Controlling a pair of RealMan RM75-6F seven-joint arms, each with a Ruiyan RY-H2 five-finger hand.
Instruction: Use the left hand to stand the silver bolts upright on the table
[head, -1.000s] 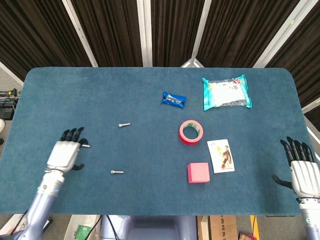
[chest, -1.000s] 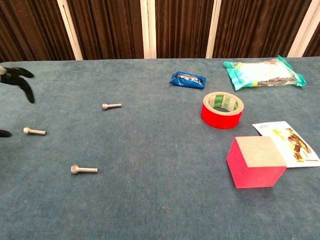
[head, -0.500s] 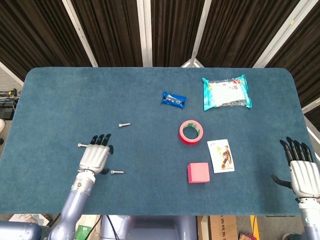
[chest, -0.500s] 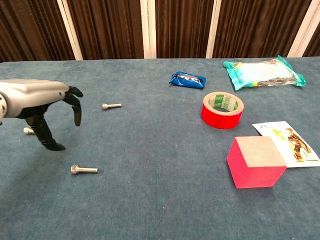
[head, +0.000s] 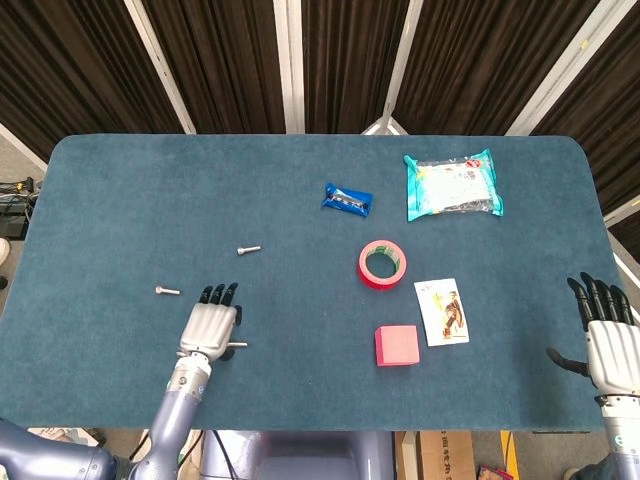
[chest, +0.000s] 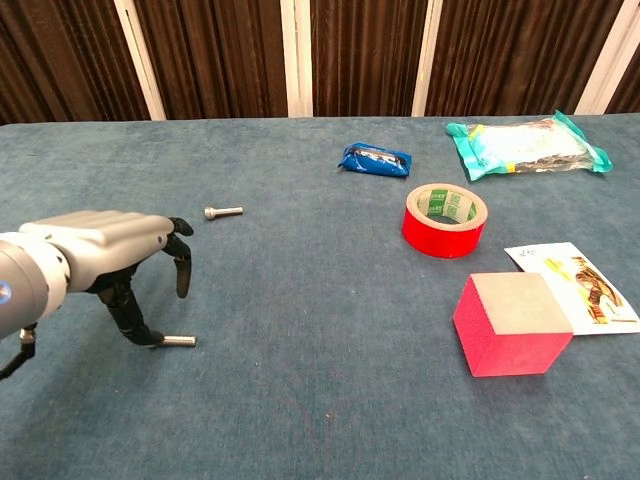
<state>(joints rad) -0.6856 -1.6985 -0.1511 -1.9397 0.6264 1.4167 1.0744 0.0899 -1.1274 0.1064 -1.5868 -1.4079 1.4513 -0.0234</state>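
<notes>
Table (head: 300, 390): third bolt (head: 167, 291) shows only from head view

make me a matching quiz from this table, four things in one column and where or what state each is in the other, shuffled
Things:
1. red tape roll
2. pink cube
3. left hand
4. blue packet

Descriptions:
A. over the nearest bolt, fingers apart
B. lying flat, hole facing up
C. beside the picture card
D. farther back, left of the clear wipes pack

Pairs: 1-B, 2-C, 3-A, 4-D
</notes>
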